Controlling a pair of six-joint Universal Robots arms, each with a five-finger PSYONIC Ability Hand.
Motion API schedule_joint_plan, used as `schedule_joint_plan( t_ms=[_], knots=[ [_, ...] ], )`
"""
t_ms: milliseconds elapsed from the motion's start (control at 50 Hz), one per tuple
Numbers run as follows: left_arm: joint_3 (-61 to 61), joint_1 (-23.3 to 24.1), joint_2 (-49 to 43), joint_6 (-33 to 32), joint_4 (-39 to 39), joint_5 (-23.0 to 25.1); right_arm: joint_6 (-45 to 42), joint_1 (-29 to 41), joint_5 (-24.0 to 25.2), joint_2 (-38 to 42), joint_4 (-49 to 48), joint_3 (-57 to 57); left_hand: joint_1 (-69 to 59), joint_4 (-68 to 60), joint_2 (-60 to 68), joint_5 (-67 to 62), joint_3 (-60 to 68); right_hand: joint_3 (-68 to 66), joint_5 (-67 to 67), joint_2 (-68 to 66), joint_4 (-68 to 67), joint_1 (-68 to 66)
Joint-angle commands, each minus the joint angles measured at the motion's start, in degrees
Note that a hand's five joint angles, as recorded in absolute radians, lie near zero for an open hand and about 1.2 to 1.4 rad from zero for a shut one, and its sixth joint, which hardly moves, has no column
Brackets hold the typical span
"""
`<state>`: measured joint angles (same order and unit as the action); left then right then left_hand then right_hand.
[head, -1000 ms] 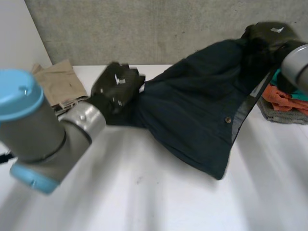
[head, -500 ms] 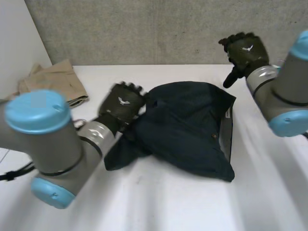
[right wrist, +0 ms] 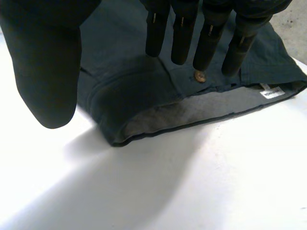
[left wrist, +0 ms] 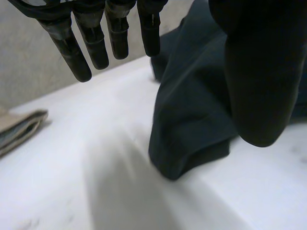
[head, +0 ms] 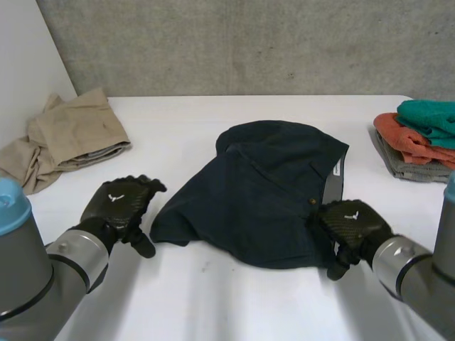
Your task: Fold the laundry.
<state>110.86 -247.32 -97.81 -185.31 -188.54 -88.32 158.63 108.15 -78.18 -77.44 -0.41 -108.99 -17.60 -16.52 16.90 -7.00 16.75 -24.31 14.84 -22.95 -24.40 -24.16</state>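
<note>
A dark navy garment (head: 263,188) lies rumpled in the middle of the white table, its grey-lined waistband and button turned toward my right side. My left hand (head: 121,204) hovers open just beside the garment's near left corner, touching nothing. In the left wrist view its fingers (left wrist: 117,33) hang straight above the table, next to the garment's edge (left wrist: 192,110). My right hand (head: 352,224) is open at the near right waistband corner. In the right wrist view its fingers (right wrist: 182,33) point down over the waistband and button (right wrist: 199,75) and hold nothing.
Crumpled tan trousers (head: 71,131) lie at the back left by the white wall. A stack of folded teal, orange and grey cloths (head: 419,138) sits at the right edge. A concrete wall runs along the table's far side.
Both hands let go of the navy garment, which dropped from the air into a heap on the table. Both hands then drew back toward the table's near side.
</note>
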Motion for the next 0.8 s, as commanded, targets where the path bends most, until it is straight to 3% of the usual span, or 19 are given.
schedule_joint_plan(
  t_ms=[20,160,260,420,480,520,580,660,800],
  knots=[
    [-1.3,-2.9,-5.4,0.1,-2.4,0.7,1.8,1.0,0.0,1.1,-9.8,-4.3,-7.6,-8.7,8.3,-8.2,8.4,-9.0,8.4,-10.3,-8.9,-9.1],
    [-3.3,-4.1,-11.7,-0.1,-3.5,8.0,1.6,3.3,-0.3,4.9,-14.8,-4.2,-14.5,-15.6,15.2,-15.1,15.3,-21.7,21.2,-23.1,-21.7,-21.9],
    [-5.5,-4.1,-14.3,0.0,-3.5,10.5,1.6,3.4,-0.3,5.1,-16.6,-4.0,-20.5,-21.6,21.2,-21.1,21.4,-55.7,55.1,-57.0,-55.6,-55.8],
    [-9.4,-3.4,-18.8,-0.1,-3.4,10.6,1.3,3.4,-0.7,0.6,-16.4,-2.5,-41.2,-42.3,41.9,-41.8,42.1,-55.7,55.2,-57.0,-55.6,-55.8],
    [-10.9,-3.0,-20.4,-0.1,-3.4,10.6,1.1,3.4,-0.8,-3.0,-15.9,-1.4,-62.3,-63.4,63.0,-62.9,63.2,-55.7,55.2,-57.0,-55.6,-55.8],
    [-11.5,-2.8,-20.4,-0.1,-3.4,10.2,1.2,3.5,-0.7,-5.6,-15.7,0.0,-62.4,-63.5,63.1,-63.0,63.2,-55.7,55.2,-57.0,-55.6,-55.8],
    [-12.3,-2.6,-17.6,-0.3,-3.3,9.6,0.8,2.9,-1.0,-8.9,-14.6,1.7,-62.4,-63.5,63.1,-63.0,63.2,-55.7,55.2,-57.0,-55.6,-55.8],
    [-11.9,-2.9,-5.1,-0.3,-3.2,9.6,-1.4,2.2,-1.4,-15.0,-9.7,7.5,-62.4,-63.5,63.1,-63.0,63.2,-55.7,55.2,-57.0,-55.6,-55.8],
    [-13.5,-3.8,16.2,-1.5,-2.5,9.5,-6.3,-0.6,-1.6,-18.0,2.2,22.0,-62.4,-63.5,63.1,-63.0,63.2,-55.7,55.2,-57.0,-55.6,-55.8]
  ],
)
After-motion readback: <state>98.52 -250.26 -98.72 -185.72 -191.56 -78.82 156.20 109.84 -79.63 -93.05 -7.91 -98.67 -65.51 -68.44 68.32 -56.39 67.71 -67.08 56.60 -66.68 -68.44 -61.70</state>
